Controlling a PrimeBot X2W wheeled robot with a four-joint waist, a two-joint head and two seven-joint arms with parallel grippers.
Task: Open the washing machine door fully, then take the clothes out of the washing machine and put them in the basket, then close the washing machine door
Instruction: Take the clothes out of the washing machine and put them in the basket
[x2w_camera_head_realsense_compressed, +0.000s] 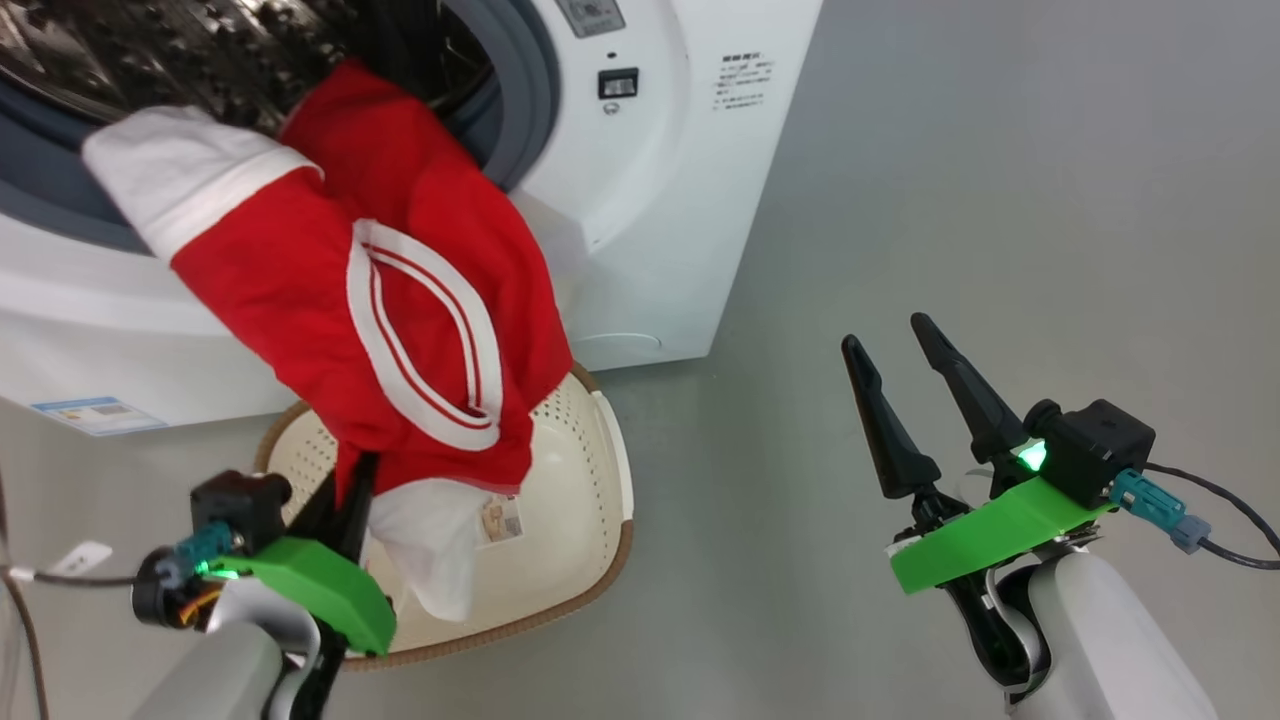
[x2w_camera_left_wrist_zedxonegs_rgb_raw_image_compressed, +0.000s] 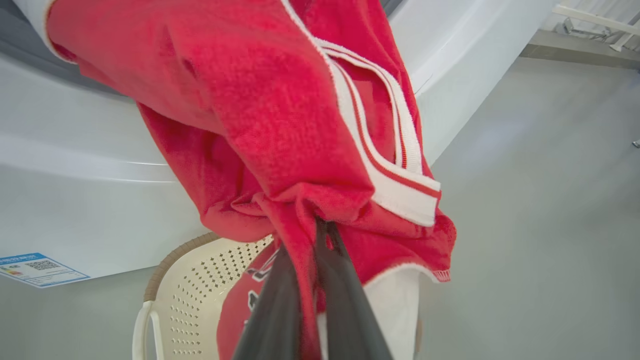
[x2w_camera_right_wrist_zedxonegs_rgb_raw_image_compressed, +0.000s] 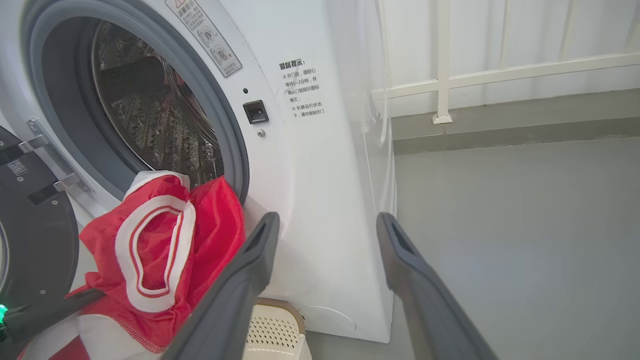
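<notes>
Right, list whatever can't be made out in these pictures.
- Tips of the left claw: left wrist view, buried in folds of the red jersey.
- Bottom of the basket: head view, partly covered by the jersey and a white cloth.
- The washer door: right wrist view, cut off by the left edge.
- Lower part of the drum: right wrist view, behind the jersey.
- Print on the blue sticker: head view, too small.

The washing machine (x2w_camera_right_wrist_zedxonegs_rgb_raw_image_compressed: 325, 200) front bears a notice (x2w_camera_right_wrist_zedxonegs_rgb_raw_image_compressed: 303, 90) headed "温馨提示".
</notes>
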